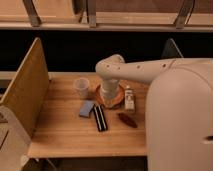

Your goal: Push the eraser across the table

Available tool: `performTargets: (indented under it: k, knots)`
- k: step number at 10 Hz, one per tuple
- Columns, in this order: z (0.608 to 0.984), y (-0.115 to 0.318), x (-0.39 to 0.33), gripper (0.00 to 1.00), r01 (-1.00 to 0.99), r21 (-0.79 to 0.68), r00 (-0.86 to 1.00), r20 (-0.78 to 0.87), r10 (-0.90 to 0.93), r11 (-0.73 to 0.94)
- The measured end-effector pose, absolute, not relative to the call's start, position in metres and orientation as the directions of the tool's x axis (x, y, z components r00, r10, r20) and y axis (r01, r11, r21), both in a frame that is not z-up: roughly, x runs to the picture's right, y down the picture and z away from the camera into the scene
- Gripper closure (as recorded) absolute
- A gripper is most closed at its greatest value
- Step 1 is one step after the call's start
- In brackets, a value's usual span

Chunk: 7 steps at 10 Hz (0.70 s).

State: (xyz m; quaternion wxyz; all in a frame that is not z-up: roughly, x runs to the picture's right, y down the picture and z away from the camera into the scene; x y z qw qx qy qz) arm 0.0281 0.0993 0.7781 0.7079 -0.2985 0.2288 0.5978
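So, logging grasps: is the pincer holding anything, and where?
Cannot tell; the pincer hangs over the orange plate, while the eraser lies loose on the table.

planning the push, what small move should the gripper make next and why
Probably bring the gripper forward and down beside the eraser. It hangs over the orange plate, just beyond the eraser's far end, and is not touching it yet.

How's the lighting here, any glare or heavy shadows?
Camera view: warm, even light on the table, no glare; the background behind it is near black. Camera view: the black eraser stands out on the pale wood; the gripper, over the orange plate behind it, is lit pale.
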Motion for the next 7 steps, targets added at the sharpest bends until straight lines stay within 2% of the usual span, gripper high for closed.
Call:
performTargets:
  k: [2,7]
  knots:
    - [0.772,0.118,0.009,1.00,-0.974,-0.202,0.219,-0.689,0.691,0.107]
    - [0.770,0.161,-0.088,1.00,-0.880,-0.450,0.445,-0.666,0.599,0.153]
